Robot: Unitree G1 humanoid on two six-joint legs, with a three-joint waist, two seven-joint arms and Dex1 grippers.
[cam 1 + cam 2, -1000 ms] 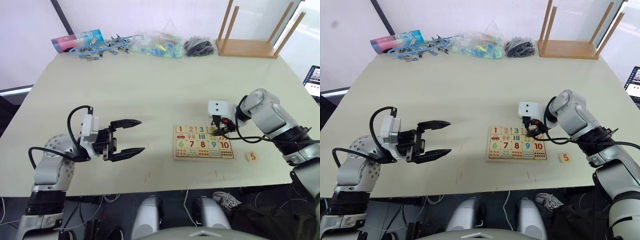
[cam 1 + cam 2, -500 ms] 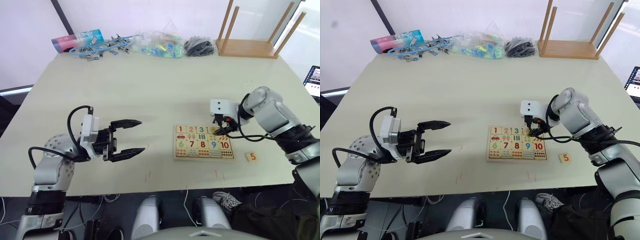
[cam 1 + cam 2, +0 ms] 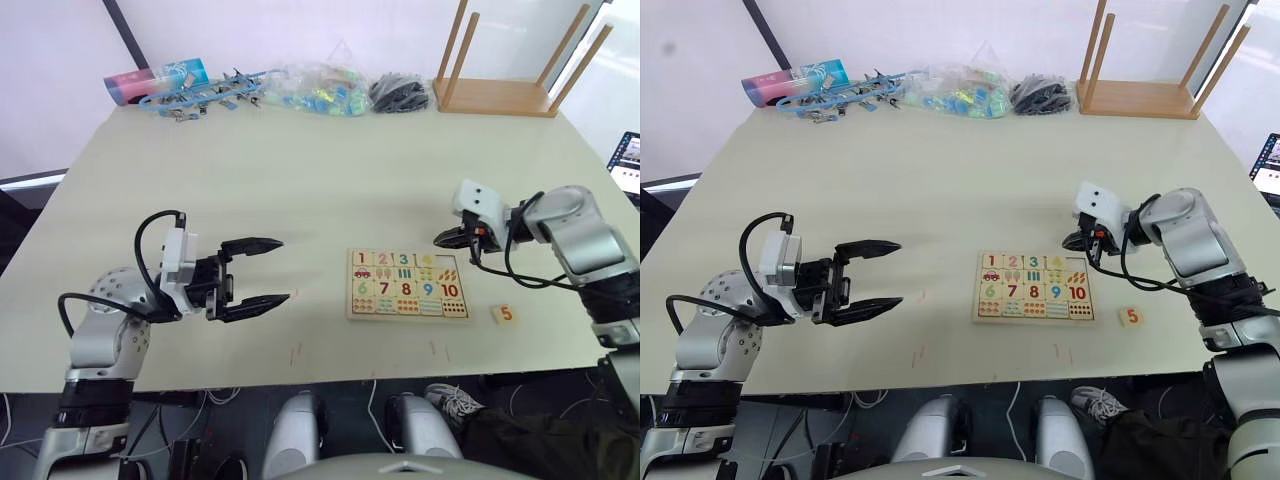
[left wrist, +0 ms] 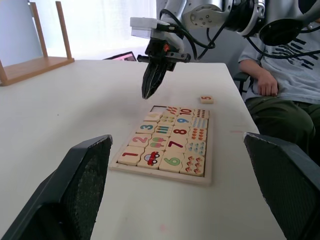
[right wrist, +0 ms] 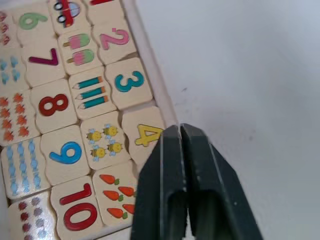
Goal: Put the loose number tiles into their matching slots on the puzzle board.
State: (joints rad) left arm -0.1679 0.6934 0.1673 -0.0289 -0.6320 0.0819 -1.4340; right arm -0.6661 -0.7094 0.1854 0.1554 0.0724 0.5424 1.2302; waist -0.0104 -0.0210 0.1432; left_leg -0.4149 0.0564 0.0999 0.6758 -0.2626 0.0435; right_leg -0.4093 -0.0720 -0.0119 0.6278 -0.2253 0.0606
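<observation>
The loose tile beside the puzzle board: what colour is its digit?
Orange, a 5 on the loose tile; clearest in the left eye view.

The flat rectangular light wooden puzzle board [image 3: 407, 284] is seen in pale, unvarnished-looking matt wood, its tiles printed with smooth coloured digits. The same pale matt wood is shown by the small loose square tile with an orange 5 [image 3: 503, 314]. A smooth, matt cream surface is presented by the large table [image 3: 300, 190]. The black fingers [image 5: 172, 200] of the right gripper [image 5: 181, 132] appear as smooth, slightly glossy plastic. Warmer, satin-finished wood is seen in the upturned four-legged stool [image 3: 500, 95]. The clear plastic bags [image 3: 320, 90] are glossy and crinkled.
</observation>
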